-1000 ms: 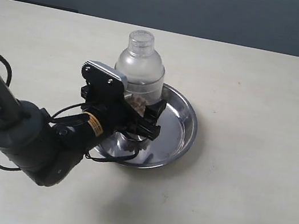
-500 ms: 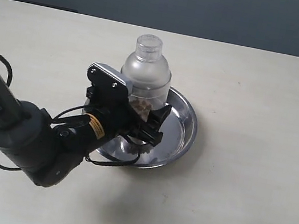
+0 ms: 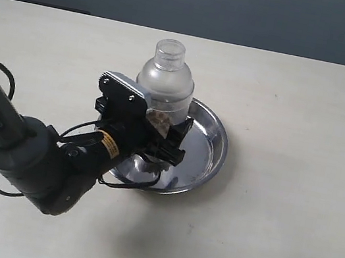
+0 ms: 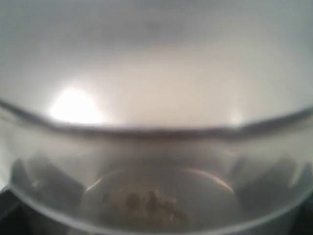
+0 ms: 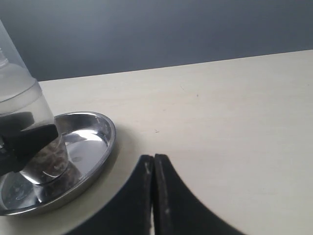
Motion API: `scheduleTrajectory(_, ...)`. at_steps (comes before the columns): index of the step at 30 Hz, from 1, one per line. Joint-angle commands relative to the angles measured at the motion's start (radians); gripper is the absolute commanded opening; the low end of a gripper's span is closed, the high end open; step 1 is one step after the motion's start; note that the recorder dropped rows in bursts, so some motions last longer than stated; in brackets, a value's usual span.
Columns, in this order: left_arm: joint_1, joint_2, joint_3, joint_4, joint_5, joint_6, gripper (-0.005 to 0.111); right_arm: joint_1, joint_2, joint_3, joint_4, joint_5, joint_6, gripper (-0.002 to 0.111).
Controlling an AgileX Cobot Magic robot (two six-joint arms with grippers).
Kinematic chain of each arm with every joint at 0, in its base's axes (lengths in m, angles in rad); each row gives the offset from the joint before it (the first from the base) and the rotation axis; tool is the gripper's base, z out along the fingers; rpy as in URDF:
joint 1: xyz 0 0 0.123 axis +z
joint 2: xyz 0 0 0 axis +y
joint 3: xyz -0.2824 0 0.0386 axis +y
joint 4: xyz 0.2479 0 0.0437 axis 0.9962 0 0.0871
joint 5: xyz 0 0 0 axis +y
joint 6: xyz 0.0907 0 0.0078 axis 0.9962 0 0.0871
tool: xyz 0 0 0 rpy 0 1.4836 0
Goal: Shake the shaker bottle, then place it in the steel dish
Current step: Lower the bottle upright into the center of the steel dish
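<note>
The shaker bottle [image 3: 165, 84], frosted with a clear cap and brownish granules low inside, stands upright over the left part of the steel dish [image 3: 213, 143]. My left gripper [image 3: 149, 126] is shut on the bottle's lower body, one black finger [image 3: 178, 135] showing on its right side. The bottle [image 4: 156, 147] fills the left wrist view, blurred. In the right wrist view the bottle [image 5: 24, 112] reaches down to the bottom of the dish [image 5: 93, 142]; I cannot tell if it touches. My right gripper [image 5: 154, 161] is shut on nothing, over bare table beside the dish.
The pale table [image 3: 276, 221] spreads around the dish on all sides. The left arm and its cables [image 3: 33, 158] lie across the table's near left. A dark wall [image 3: 215, 3] runs behind the far edge.
The bottle and left gripper shifted slightly right, then eased a little back left. The bottle stays upright over the dish.
</note>
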Motion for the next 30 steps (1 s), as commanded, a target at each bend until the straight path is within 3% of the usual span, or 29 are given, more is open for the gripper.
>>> scheduleTrajectory(1,0.002,-0.008,-0.007,-0.051,-0.043,-0.008,0.064,0.000,-0.004,0.001,-0.001,-0.007,-0.002,-0.001)
scheduleTrajectory(6,0.002,-0.005,-0.007,0.059,-0.043,-0.033,0.064,0.000,-0.004,0.001,-0.001,-0.007,-0.002,-0.001)
scheduleTrajectory(13,0.004,-0.005,-0.011,0.119,-0.043,-0.059,0.090,0.000,-0.004,0.001,-0.001,-0.007,-0.002,-0.001)
scheduleTrajectory(30,0.032,-0.022,-0.003,0.153,-0.043,-0.054,0.090,0.000,-0.004,0.001,-0.001,-0.007,-0.002,-0.001)
